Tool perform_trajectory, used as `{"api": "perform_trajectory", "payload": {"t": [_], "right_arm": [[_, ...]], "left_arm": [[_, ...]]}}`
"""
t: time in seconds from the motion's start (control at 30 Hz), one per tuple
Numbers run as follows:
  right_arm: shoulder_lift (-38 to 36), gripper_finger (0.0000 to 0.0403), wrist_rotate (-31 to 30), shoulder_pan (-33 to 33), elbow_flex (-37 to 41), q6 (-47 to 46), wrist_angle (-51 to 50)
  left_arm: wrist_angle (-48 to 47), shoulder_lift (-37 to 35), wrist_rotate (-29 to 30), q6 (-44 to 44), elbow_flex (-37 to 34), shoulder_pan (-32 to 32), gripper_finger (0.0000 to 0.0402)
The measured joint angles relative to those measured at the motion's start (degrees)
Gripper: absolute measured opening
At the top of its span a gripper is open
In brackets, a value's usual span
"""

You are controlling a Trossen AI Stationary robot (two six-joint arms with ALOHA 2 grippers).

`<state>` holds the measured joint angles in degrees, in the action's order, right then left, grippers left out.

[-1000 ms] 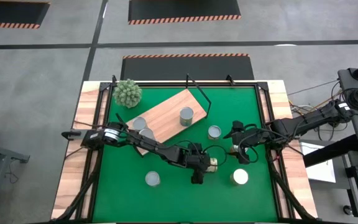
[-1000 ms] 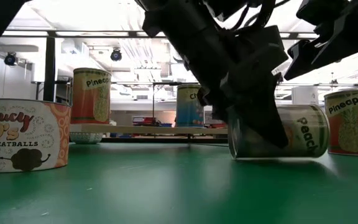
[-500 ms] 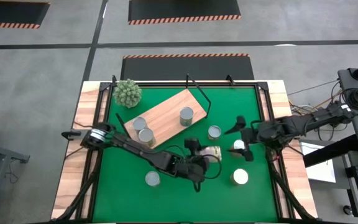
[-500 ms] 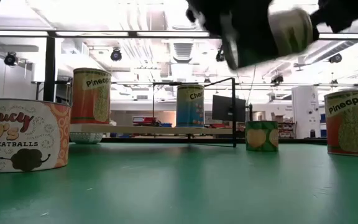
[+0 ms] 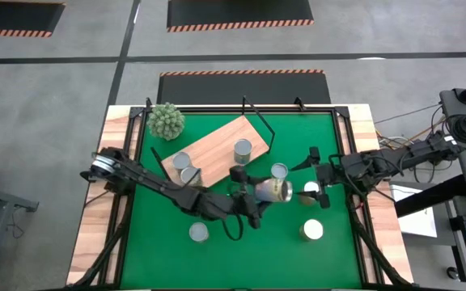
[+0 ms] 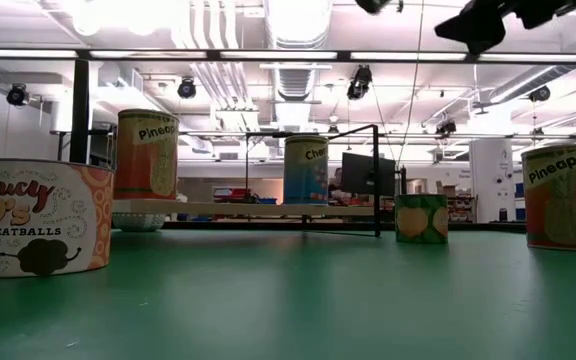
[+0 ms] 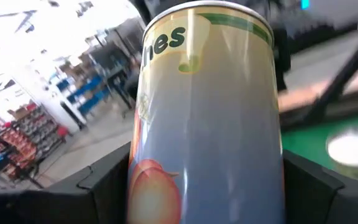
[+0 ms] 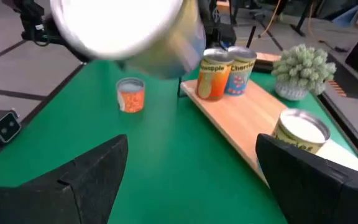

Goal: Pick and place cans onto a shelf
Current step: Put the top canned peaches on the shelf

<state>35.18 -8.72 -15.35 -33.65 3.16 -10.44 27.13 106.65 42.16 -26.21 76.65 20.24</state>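
**Carried can lies sideways over the mat, close to a standing can**

Your left gripper [image 5: 259, 194] is clamped on the peach can [image 5: 273, 191], with a dark finger on each side of its label in the left wrist view. It holds the can on its side, above the green mat [image 5: 241, 250], between the shelf [image 5: 215, 149] and the right gripper [image 5: 324, 187], whose fingers are spread wide and hold nothing.

The label looks smooth and the can is round, so I judge it could roll or slip in the pinch if you swing fast. It must also be turned upright before it lands; set down tilted, it would likely tip and roll off the board.

A loose can [image 5: 279, 171] stands just beside the carried one, toward the shelf. A low pass could knock it over.

On the shelf, three cans already stand: two together [image 5: 184, 167] and one apart [image 5: 243, 149]. Pick the bare wood between them, or the arm's link may brush the pair. The spiky plant [image 5: 167, 120] sits well clear.
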Motion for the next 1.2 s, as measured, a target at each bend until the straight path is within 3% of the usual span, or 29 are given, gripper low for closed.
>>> {"api": "perform_trajectory", "payload": {"t": [0.1,0.27,0.7,0.93,1.2], "right_arm": [[1.81,0.0343,-0.40,0.00,-1.93,1.35,0.15],[7.16,0.0343,-0.54,0.00,-6.16,4.08,0.85],[21.29,0.0343,-1.47,-0.02,-21.88,8.96,-2.41],[27.82,0.0341,-2.23,0.02,-28.04,10.18,-5.90],[30.55,0.0297,-2.27,0.04,-31.73,10.38,-9.09]], "left_arm": [[9.61,-1.68,-0.17,-0.54,-5.63,0.16,0.0285],[14.79,-3.01,-0.18,-0.81,-10.02,0.20,0.0285],[13.89,-3.22,8.50,-4.66,-11.24,0.40,0.0286],[13.89,-3.22,9.32,-4.66,-11.24,0.47,0.0286],[14.10,-3.19,9.41,-4.63,-11.24,0.51,0.0295]]}}
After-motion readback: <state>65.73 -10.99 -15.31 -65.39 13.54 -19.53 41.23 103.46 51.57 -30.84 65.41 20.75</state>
